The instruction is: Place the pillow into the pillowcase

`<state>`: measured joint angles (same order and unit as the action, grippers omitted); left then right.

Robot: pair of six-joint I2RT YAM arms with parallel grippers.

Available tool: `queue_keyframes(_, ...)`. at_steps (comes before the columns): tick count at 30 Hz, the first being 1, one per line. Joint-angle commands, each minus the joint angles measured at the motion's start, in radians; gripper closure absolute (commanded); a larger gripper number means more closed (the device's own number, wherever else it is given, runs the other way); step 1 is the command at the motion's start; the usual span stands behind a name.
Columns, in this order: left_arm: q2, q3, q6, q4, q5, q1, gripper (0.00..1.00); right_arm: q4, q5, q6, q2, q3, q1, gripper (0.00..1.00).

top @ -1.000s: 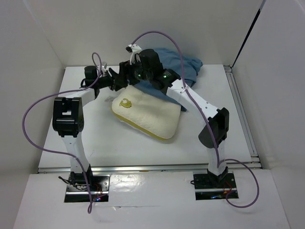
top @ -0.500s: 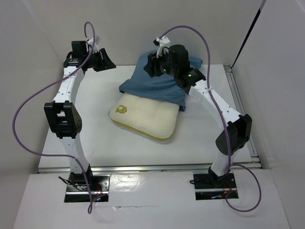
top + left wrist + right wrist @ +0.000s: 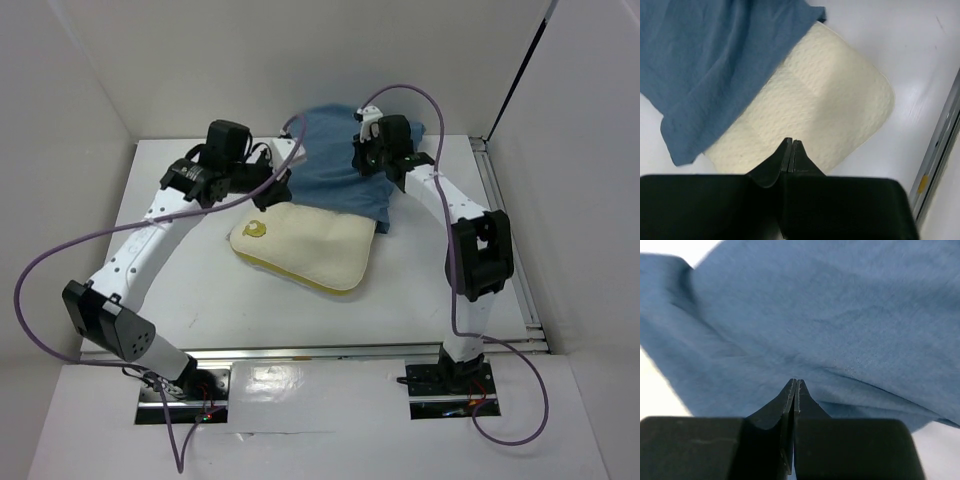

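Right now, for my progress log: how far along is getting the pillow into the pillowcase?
Barely started. Done: the pillowcase lies draped over the far edge of the pillow, which is mostly bare. In hand: nothing; the left pincer and the right pincer are both shut, gripping nothing. Left to do: opening the case and sliding the pillow inside.

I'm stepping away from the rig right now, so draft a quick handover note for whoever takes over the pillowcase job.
Left gripper: shut, nothing between its fingers, above the pillow.
Right gripper: shut, right over the pillowcase; no cloth visible between its fingers.
Pillow lies flat mid-table; the pillowcase lies behind it, its near edge draped over the pillow's far side.
Done: nothing inserted yet.
Left: open the pillowcase's mouth and work the pillow inside.
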<state>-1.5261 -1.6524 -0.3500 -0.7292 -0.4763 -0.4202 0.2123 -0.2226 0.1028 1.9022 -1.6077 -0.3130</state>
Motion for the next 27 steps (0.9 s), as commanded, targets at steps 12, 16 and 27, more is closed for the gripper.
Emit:
queue_keyframes(12,-0.068,-0.024,-0.224,-0.078,-0.056,-0.141,1.00,0.002,-0.031,0.107,0.158,-0.006,0.032,1.00)
queue_keyframes(16,-0.161,-0.012,-0.215,-0.069,-0.056,-0.166,1.00,0.044,-0.001,0.117,0.167,0.015,0.052,1.00)
queue_keyframes(27,-0.390,-0.061,-0.178,-0.019,-0.032,-0.175,1.00,0.067,0.042,0.126,0.064,0.149,0.089,1.00)
